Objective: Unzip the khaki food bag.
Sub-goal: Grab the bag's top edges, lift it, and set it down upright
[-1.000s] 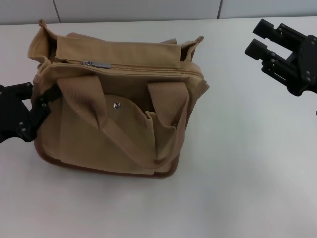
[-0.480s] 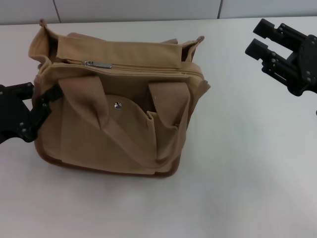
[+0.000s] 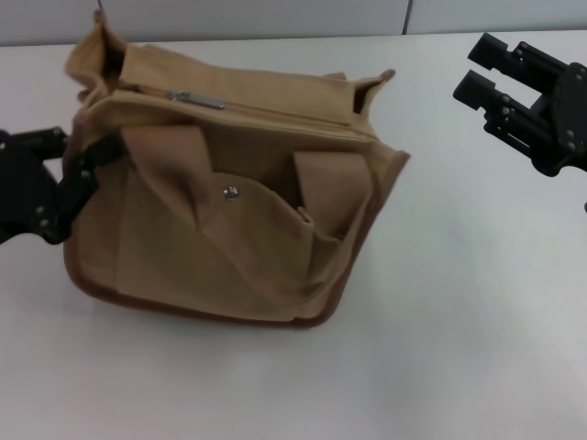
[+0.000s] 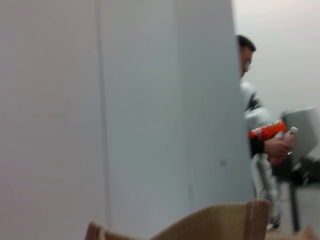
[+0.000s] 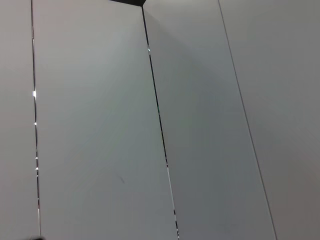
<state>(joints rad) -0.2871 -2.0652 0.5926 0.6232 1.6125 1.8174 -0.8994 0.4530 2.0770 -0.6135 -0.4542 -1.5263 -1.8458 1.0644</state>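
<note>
The khaki food bag is matt woven canvas with a slightly coarse weave; its webbing handles look ribbed. Beneath the bag's zipper line, the front pocket carries a shiny metal snap, and the zipper pull on top is bright silver metal. A smoother brown trim edges its base. The bench under it is smooth, matt white. Both end effectors, left end effector and right end effector, are matt black, hard-surfaced.

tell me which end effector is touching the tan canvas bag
The left end effector, pressed against the tan canvas bag; the right end effector hangs apart over the white table.
</note>
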